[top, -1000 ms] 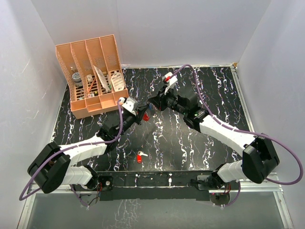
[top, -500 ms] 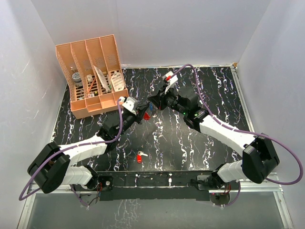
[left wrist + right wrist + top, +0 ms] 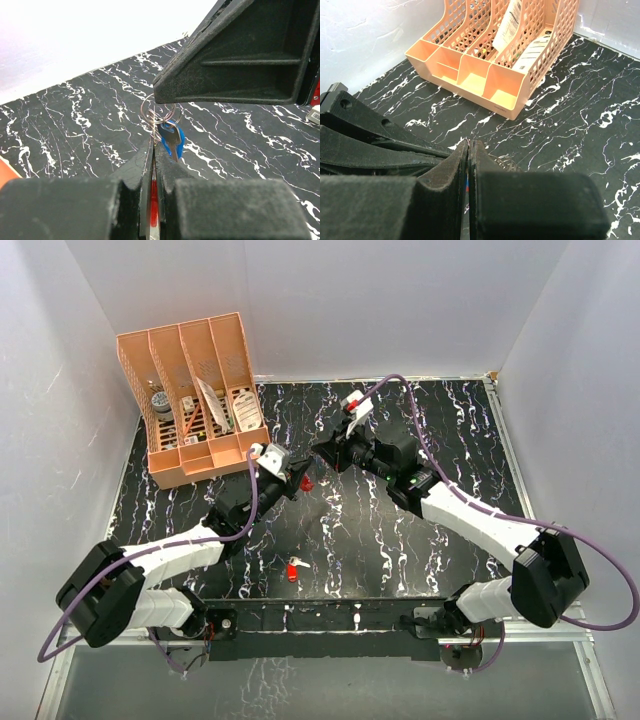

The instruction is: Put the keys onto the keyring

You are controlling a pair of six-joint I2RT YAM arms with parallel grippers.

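Above the middle of the surface (image 3: 400,540), my left tool (image 3: 299,476) clamps the keyring (image 3: 154,200) by its metal rings, steadying it. My right tool (image 3: 318,451), pinched shut, meets it over the dangling blue key (image 3: 172,139). The red key (image 3: 293,568) lies apart, awaiting its turn.

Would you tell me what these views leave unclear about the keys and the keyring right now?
- Left wrist: the keyring's red part shows only as a sliver; the shut left gripper covers the rest.
- Right wrist: the right gripper's own shut fingers hide whatever they pinch.
- Top external: the blue key cannot be picked out between the grippers; the red key is too small for detail.
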